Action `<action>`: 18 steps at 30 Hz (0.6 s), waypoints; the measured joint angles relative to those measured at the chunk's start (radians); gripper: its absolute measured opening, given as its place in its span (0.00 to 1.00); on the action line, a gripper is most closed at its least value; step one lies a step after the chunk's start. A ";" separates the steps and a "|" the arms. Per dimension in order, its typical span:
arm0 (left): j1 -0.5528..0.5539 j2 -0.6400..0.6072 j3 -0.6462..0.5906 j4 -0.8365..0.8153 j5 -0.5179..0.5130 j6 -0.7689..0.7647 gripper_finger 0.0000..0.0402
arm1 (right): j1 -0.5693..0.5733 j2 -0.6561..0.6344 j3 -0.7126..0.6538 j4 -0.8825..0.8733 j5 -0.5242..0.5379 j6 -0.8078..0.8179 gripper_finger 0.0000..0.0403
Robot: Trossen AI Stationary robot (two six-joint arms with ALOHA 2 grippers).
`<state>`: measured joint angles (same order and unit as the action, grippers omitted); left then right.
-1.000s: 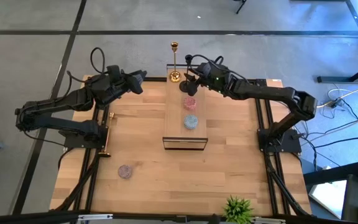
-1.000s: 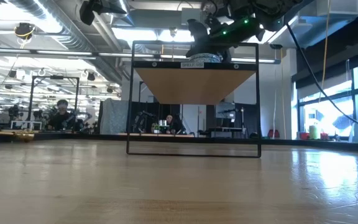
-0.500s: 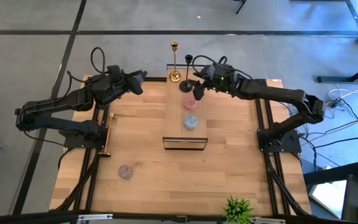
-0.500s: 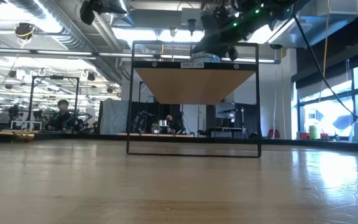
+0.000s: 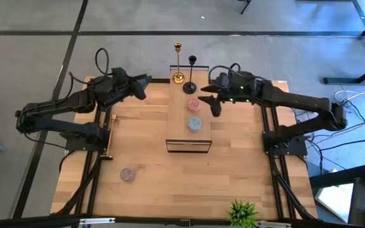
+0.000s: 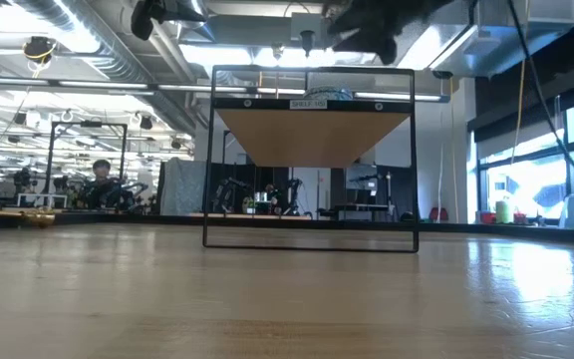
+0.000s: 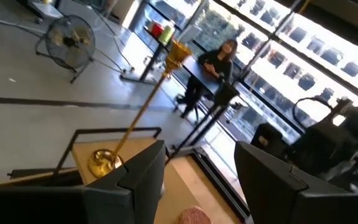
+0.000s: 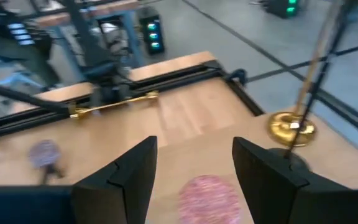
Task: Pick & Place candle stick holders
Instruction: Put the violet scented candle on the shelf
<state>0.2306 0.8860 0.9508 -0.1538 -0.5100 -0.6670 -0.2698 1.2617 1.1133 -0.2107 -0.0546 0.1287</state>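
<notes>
Grey floor (image 5: 30, 57), tall windows (image 6: 566, 160), ceiling ducts (image 6: 98, 40), standing fan (image 7: 70, 38)

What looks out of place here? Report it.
One gold candlestick lies flat at the left edge of the table. The other gold one and the black one stand upright at the far end of the shelf.

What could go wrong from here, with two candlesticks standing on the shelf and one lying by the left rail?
The black candlestick and the upright gold candlestick stand close together; the open right gripper nearby could topple them. The third gold candlestick lies flat beside the rail, awkward for the left gripper.
</notes>
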 joint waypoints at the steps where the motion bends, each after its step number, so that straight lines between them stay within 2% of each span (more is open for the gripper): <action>1: 0.000 0.000 0.000 -0.006 0.013 0.000 0.47 | 0.012 -0.015 0.000 -0.009 -0.011 0.005 0.53; 8: 0.000 -0.001 0.000 -0.114 0.141 -0.048 0.47 | 0.090 -0.084 0.000 -0.059 -0.068 0.070 0.53; 14: 0.000 -0.003 0.000 -0.341 0.273 -0.110 0.47 | 0.149 -0.089 0.000 -0.065 -0.183 0.219 0.53; 18: 0.000 -0.003 0.000 -0.489 0.331 -0.126 0.47 | 0.212 -0.084 0.000 -0.060 -0.193 0.327 0.53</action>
<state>0.2306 0.8833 0.9512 -0.6433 -0.1790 -0.7926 -0.0578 1.1774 1.1133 -0.2707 -0.2476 0.4553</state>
